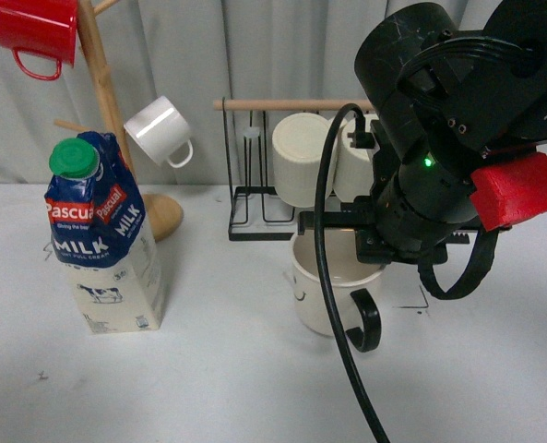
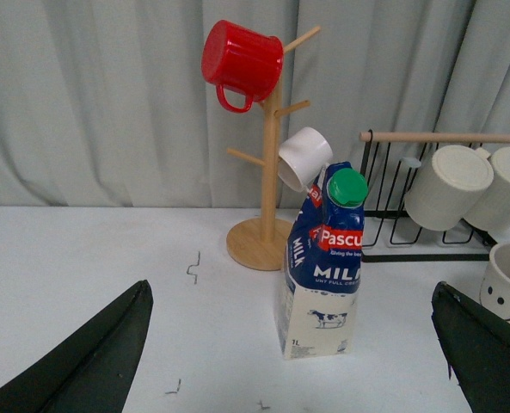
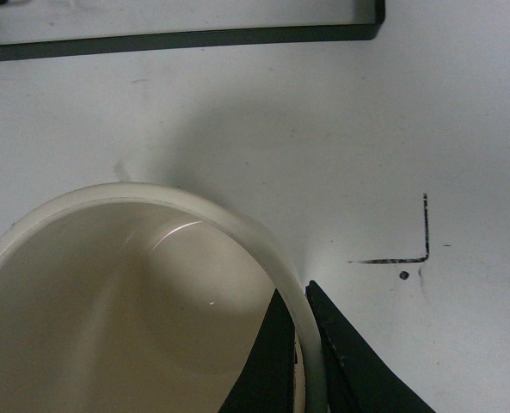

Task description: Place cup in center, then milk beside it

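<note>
Cream smiley mug [image 1: 308, 312] sits on the grey surface [image 1: 208, 378], rim pinched by the right tool [image 3: 296, 301], seemingly beside a corner mark [image 3: 409, 254]; left tool [image 2: 291, 291] spread wide.

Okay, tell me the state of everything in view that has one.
cup: upright, empty.
milk: upright, cap on.
right end effector: shut on cup.
left end effector: open, empty.
red mug: hung on wooden tree.
white mug: hung on wooden tree.
ribbed mugs: hung on rack.
</note>
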